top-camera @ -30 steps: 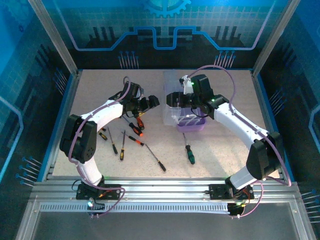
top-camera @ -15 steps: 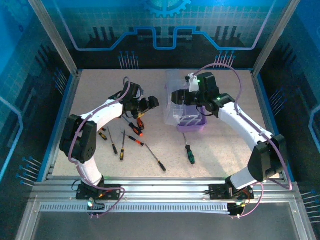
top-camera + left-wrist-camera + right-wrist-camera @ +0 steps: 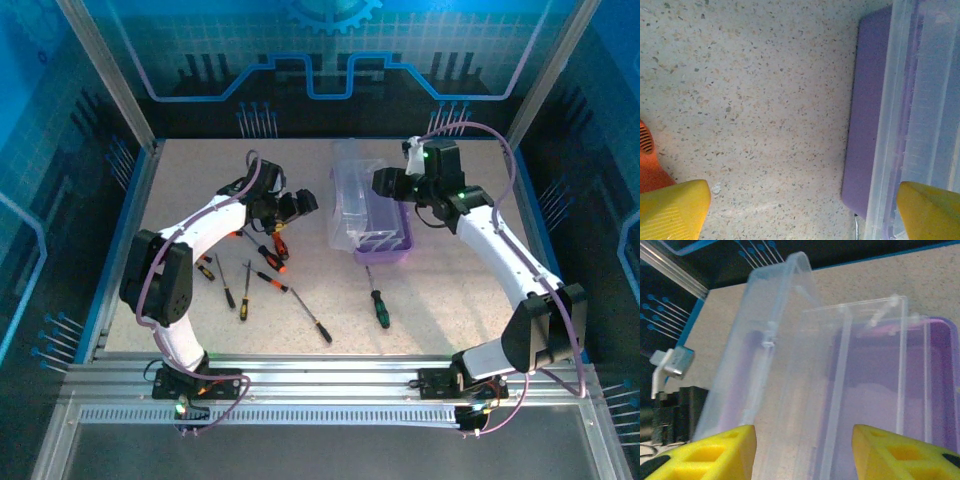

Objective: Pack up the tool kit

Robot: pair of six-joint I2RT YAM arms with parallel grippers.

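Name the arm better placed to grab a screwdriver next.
Left. The left gripper is wide open beside the orange-handled screwdrivers; the right gripper is up at the case.

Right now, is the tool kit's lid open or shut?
Open. The clear lid stands raised along the left side of the purple base, and the inside of the base is uncovered.

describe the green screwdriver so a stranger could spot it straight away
Find the purple tool kit case, right of the table's centre. Just in front of it, toward the arm bases, one screwdriver lies alone. Its handle is green, while the other screwdrivers, grouped to the left, have orange-black or yellow-black handles.
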